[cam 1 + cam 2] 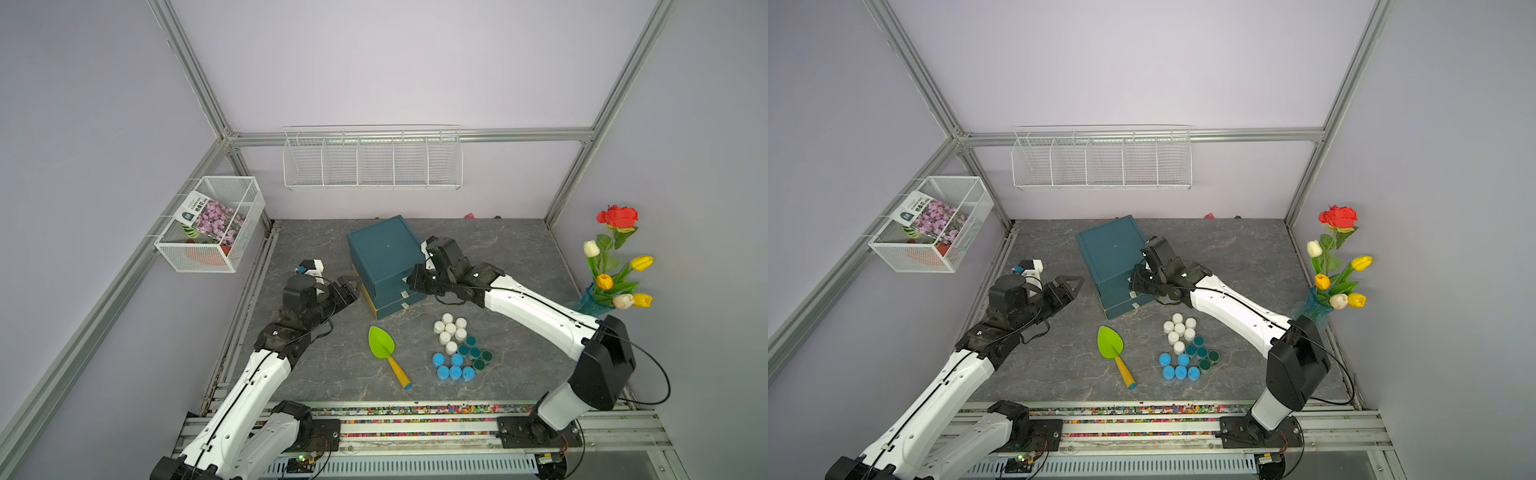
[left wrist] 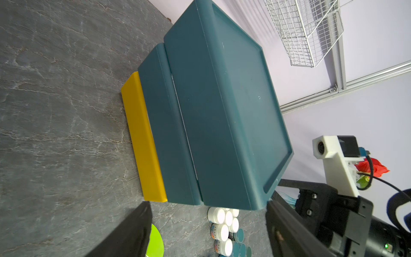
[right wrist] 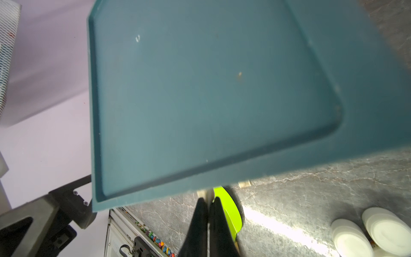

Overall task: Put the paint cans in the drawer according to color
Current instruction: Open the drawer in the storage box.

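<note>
The drawer [image 1: 384, 257] is a dark teal cabinet with stacked drawers and a yellow bottom layer [image 2: 142, 138]. In front of it, paint cans stand clustered on the table: white ones [image 1: 451, 328] [image 1: 1179, 330], dark teal ones [image 1: 473, 353] and light blue ones [image 1: 453, 368]. My right gripper [image 1: 409, 282] [image 3: 208, 204] is at the cabinet's front face, shut on a thin beige pull tab [image 3: 202, 193]. My left gripper [image 1: 351, 286] [image 2: 206, 222] stands open beside the cabinet's left side, holding nothing. White cans [image 2: 220, 218] [image 3: 367, 231] show in both wrist views.
A green trowel [image 1: 382, 343] with a yellow handle lies left of the cans. A wire basket [image 1: 210, 224] hangs on the left wall, a wire rack [image 1: 372, 162] on the back wall. A vase of artificial flowers [image 1: 615, 266] stands at the right edge.
</note>
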Controlling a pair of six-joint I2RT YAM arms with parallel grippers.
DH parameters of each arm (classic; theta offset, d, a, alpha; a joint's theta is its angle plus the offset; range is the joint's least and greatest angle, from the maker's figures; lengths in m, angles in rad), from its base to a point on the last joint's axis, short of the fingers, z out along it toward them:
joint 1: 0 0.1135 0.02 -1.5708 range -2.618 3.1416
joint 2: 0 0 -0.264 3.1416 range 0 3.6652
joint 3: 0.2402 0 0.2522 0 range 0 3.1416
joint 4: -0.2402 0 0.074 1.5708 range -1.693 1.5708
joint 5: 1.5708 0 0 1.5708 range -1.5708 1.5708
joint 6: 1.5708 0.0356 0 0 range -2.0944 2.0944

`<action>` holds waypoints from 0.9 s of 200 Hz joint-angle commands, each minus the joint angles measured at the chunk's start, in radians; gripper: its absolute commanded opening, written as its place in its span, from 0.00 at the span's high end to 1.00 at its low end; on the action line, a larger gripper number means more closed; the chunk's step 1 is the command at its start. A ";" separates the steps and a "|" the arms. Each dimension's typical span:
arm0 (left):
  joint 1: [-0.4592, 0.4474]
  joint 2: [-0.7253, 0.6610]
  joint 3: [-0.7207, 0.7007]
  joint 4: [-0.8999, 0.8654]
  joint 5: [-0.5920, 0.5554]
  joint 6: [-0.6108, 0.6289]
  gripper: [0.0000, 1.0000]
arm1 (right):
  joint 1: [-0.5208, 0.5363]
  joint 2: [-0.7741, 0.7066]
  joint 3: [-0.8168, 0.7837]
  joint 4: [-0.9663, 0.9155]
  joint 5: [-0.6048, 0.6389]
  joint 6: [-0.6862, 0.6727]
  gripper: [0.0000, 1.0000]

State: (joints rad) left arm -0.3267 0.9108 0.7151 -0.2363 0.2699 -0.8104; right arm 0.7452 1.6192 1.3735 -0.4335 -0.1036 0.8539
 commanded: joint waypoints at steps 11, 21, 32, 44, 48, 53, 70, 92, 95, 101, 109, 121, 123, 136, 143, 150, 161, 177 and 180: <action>-0.003 -0.005 0.004 0.002 0.003 0.001 0.17 | 0.054 -0.068 -0.052 -0.089 -0.012 -0.033 1.00; -0.003 -0.008 0.000 0.002 0.000 0.001 0.17 | 0.069 -0.079 -0.064 -0.102 -0.022 -0.042 1.00; -0.004 -0.009 0.000 0.000 -0.002 0.001 0.17 | 0.085 -0.092 -0.077 -0.116 -0.024 -0.050 1.00; -0.004 -0.009 -0.001 0.000 -0.004 0.000 0.17 | 0.098 -0.109 -0.097 -0.122 -0.029 -0.051 1.00; -0.004 -0.011 -0.001 -0.001 -0.005 -0.001 0.17 | 0.101 -0.114 -0.103 -0.123 -0.032 -0.052 1.00; -0.004 -0.013 -0.001 -0.002 -0.005 -0.001 0.17 | 0.105 -0.123 -0.110 -0.125 -0.036 -0.052 1.00; -0.003 -0.017 -0.003 -0.006 -0.010 -0.001 0.17 | 0.119 -0.147 -0.121 -0.144 -0.038 -0.059 1.00; -0.003 -0.025 -0.005 -0.012 -0.015 -0.001 0.17 | 0.138 -0.174 -0.131 -0.180 -0.035 -0.065 1.00; -0.004 -0.025 -0.005 -0.013 -0.015 -0.002 0.17 | 0.140 -0.178 -0.133 -0.184 -0.034 -0.065 1.00; -0.003 -0.027 -0.004 -0.015 -0.015 -0.002 0.17 | 0.144 -0.184 -0.137 -0.189 -0.036 -0.065 1.00; -0.003 -0.029 -0.003 -0.017 -0.015 -0.001 0.17 | 0.149 -0.192 -0.140 -0.200 -0.038 -0.064 1.00; -0.003 -0.032 -0.005 -0.021 -0.016 -0.001 0.17 | 0.156 -0.203 -0.142 -0.218 -0.039 -0.064 1.00; -0.003 -0.033 -0.005 -0.021 -0.015 -0.002 0.17 | 0.156 -0.206 -0.142 -0.221 -0.039 -0.064 1.00; -0.003 -0.033 -0.005 -0.023 -0.017 -0.001 0.17 | 0.162 -0.220 -0.151 -0.234 -0.042 -0.061 1.00; -0.004 -0.034 -0.005 -0.024 -0.015 -0.001 0.17 | 0.164 -0.228 -0.157 -0.238 -0.045 -0.059 1.00; -0.003 -0.034 -0.006 -0.024 -0.014 -0.002 0.17 | 0.165 -0.237 -0.166 -0.241 -0.047 -0.056 1.00; -0.003 -0.033 -0.005 -0.023 -0.009 -0.001 0.17 | 0.168 -0.247 -0.176 -0.244 -0.048 -0.055 1.00; -0.004 -0.032 -0.005 -0.026 -0.005 -0.001 0.17 | 0.172 -0.255 -0.187 -0.244 -0.051 -0.048 1.00; -0.004 -0.034 -0.004 -0.027 -0.006 -0.001 0.17 | 0.173 -0.257 -0.189 -0.242 -0.051 -0.047 1.00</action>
State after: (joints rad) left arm -0.3267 0.8883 0.7151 -0.2493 0.2623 -0.8108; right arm 0.9051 1.3888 1.2148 -0.6300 -0.1303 0.8074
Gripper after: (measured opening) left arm 0.827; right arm 0.065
